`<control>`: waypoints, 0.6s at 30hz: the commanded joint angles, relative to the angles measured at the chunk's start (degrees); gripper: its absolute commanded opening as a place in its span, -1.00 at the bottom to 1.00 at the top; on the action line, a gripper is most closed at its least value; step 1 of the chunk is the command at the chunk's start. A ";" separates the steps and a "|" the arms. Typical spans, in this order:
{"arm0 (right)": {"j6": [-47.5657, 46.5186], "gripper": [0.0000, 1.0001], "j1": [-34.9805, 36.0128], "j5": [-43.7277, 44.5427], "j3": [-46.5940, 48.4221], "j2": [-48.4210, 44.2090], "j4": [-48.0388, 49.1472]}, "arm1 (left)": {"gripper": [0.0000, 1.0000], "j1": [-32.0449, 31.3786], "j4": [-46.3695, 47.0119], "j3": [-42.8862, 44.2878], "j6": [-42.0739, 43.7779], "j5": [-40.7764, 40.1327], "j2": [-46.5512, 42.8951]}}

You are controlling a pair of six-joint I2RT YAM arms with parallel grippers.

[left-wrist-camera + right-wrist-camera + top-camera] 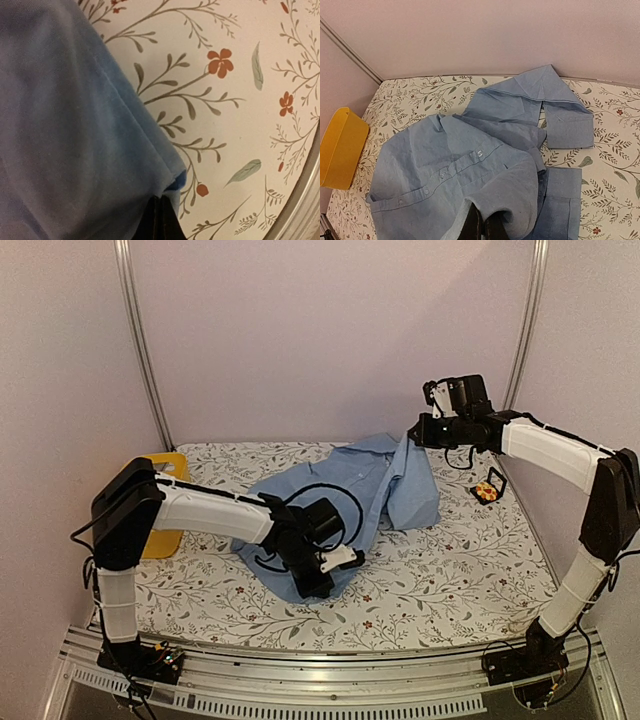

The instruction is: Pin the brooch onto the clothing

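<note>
The light blue shirt (345,490) lies crumpled on the floral table; its buttons and collar show in the right wrist view (450,170). My left gripper (352,558) is shut on the shirt's near hem, seen close in the left wrist view (162,222), with blue cloth (60,140) pinched between the dark fingers. My right gripper (412,432) is shut on a fold of the shirt (520,195) and holds it lifted above the table; it shows in its own view (484,229). The brooch (485,493) is a small orange-yellow spot on the table right of the shirt, apart from both grippers.
A small black square frame (496,479) stands right beside the brooch. A yellow plastic basket (165,510) sits at the table's left edge and also shows in the right wrist view (340,150). Metal posts and pale walls close in the back. The table's metal rim (300,210) is near my left gripper.
</note>
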 commanded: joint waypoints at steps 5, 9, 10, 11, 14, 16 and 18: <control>-0.18 -1.00 -0.12 -4.35 5.95 1.93 4.26 | -1.00 14.98 4.95 -4.50 -7.79 -24.08 -13.80; 1.33 -1.00 0.09 -10.46 25.93 11.38 4.69 | -1.00 23.79 6.36 5.76 -5.48 -33.41 -17.92; 1.74 -1.00 0.40 -12.55 30.71 13.68 4.67 | -1.00 25.54 6.35 8.57 -4.89 -34.24 -18.81; 1.81 -1.00 1.10 -14.43 33.95 15.48 4.85 | -1.00 27.03 6.25 11.31 -4.38 -34.59 -19.77; -1.81 -1.00 4.68 -14.96 33.94 14.11 6.30 | -1.00 28.70 6.46 13.90 -1.85 -37.03 -23.76; -4.38 -1.00 7.44 -14.21 25.37 8.58 8.53 | -1.00 28.86 5.12 12.01 -1.70 -38.67 -26.79; -5.67 -1.00 10.09 -13.01 10.97 -0.89 12.68 | -1.00 28.86 3.79 7.43 -4.09 -38.57 -30.46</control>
